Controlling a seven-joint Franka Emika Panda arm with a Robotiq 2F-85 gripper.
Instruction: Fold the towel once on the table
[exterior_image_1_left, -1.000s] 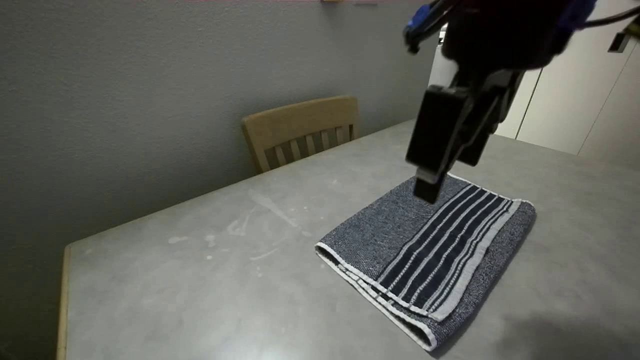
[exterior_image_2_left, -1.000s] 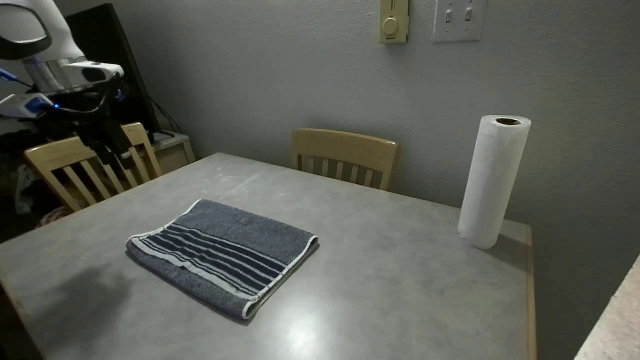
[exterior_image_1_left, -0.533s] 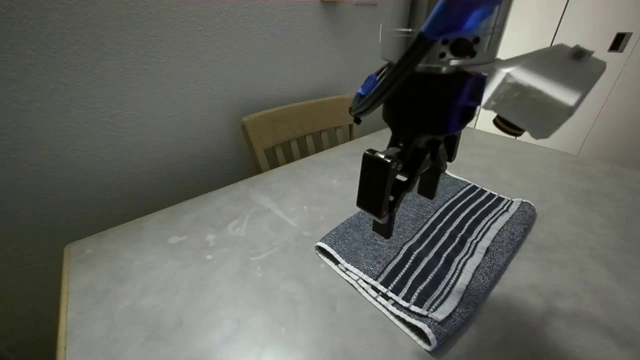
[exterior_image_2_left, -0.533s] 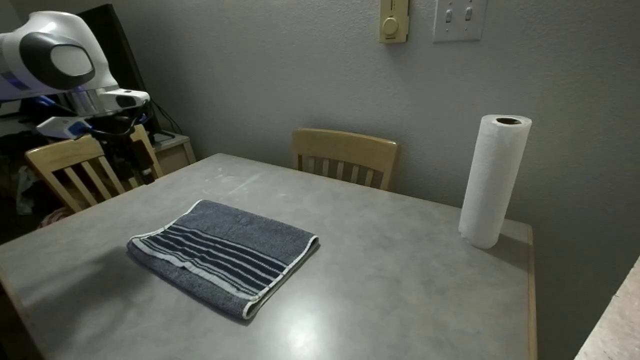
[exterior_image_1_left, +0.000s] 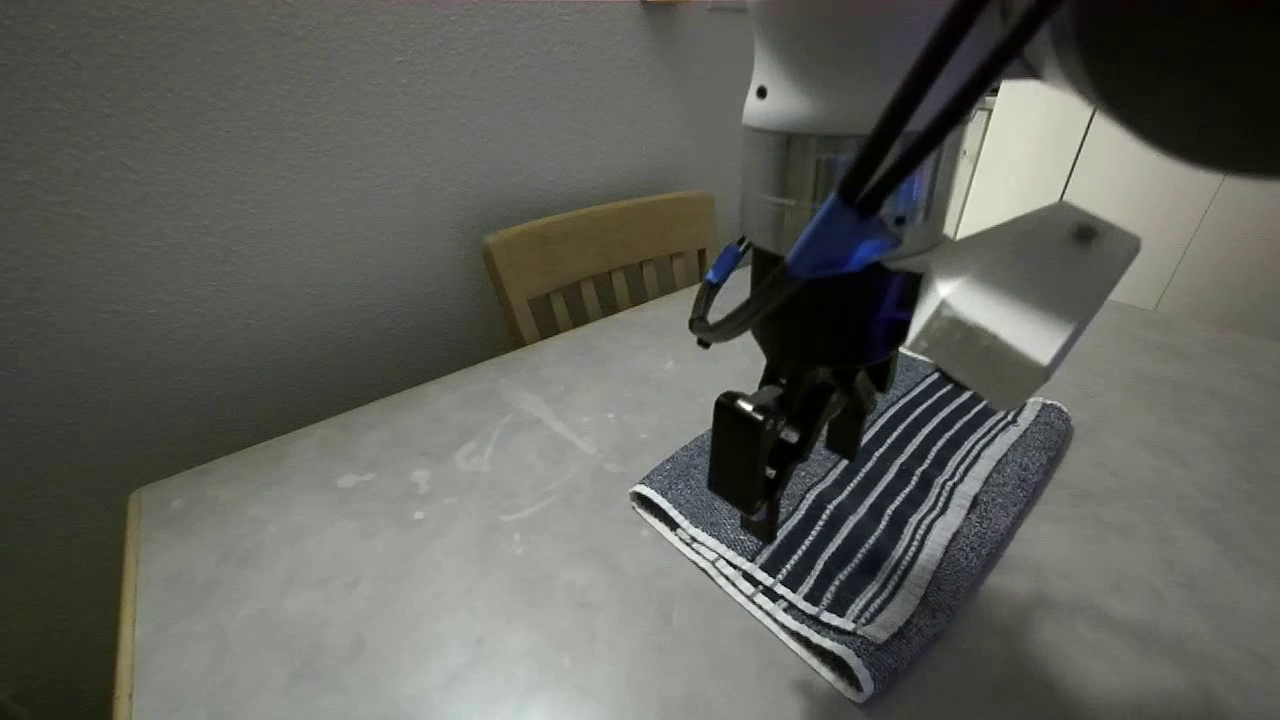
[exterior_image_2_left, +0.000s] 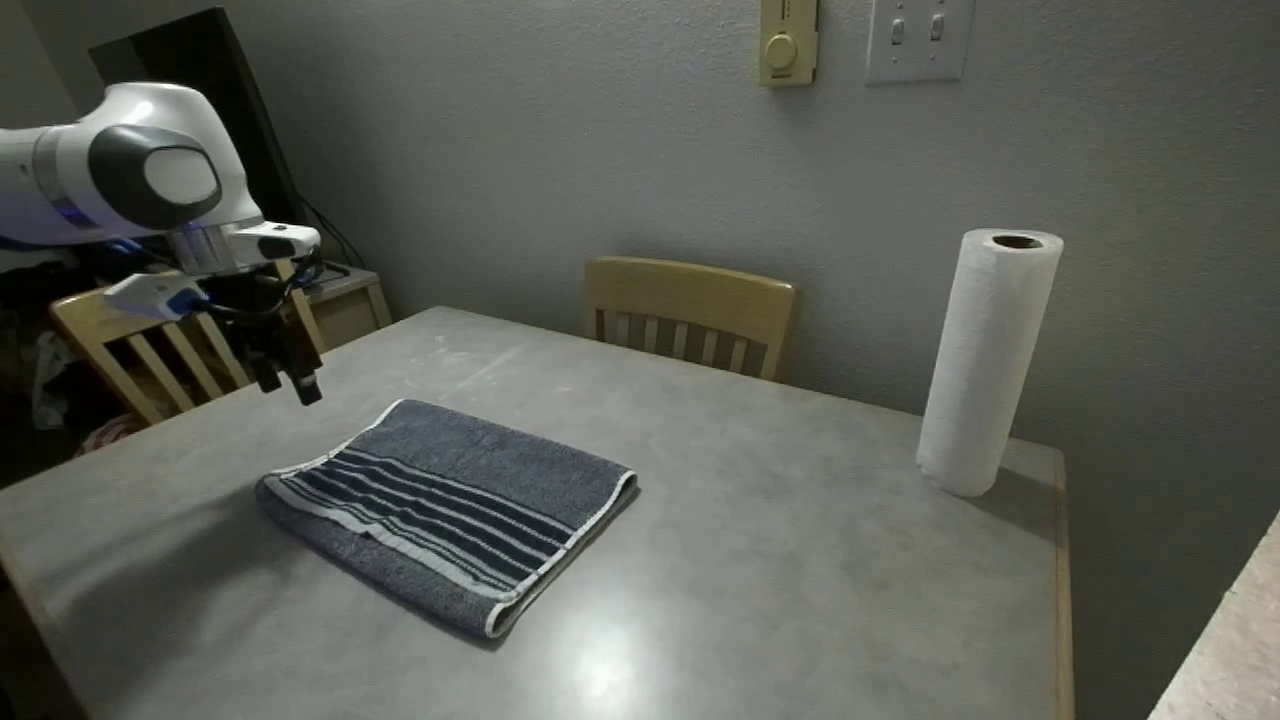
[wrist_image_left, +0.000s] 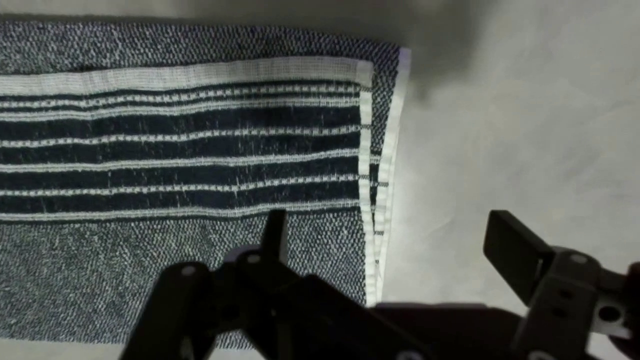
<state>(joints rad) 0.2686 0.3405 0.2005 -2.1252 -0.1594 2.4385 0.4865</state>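
Note:
The towel (exterior_image_1_left: 900, 480) lies folded in flat layers on the light grey table (exterior_image_1_left: 400, 600). Its dark navy and whitish stripes face up, and white-trimmed layered edges show along one side. It also shows in an exterior view (exterior_image_2_left: 450, 500) and in the wrist view (wrist_image_left: 175, 150). My gripper (wrist_image_left: 390, 220) is open and empty above the towel. In the wrist view one finger is over the grey terry part and the other is over bare table past the white-trimmed edge. The gripper also shows in both exterior views (exterior_image_1_left: 803, 487) (exterior_image_2_left: 288, 388), apart from the cloth.
A tan wooden chair (exterior_image_1_left: 600, 245) stands at the table's wall side. A white paper towel roll (exterior_image_2_left: 990, 370) stands upright near a table end. Another wooden chair (exterior_image_2_left: 145, 320) and a dark screen (exterior_image_2_left: 215, 90) are behind the arm.
My gripper has come down closer to the towel. In an exterior view it also shifted left first. The fingers stay apart, and the towel has not moved.

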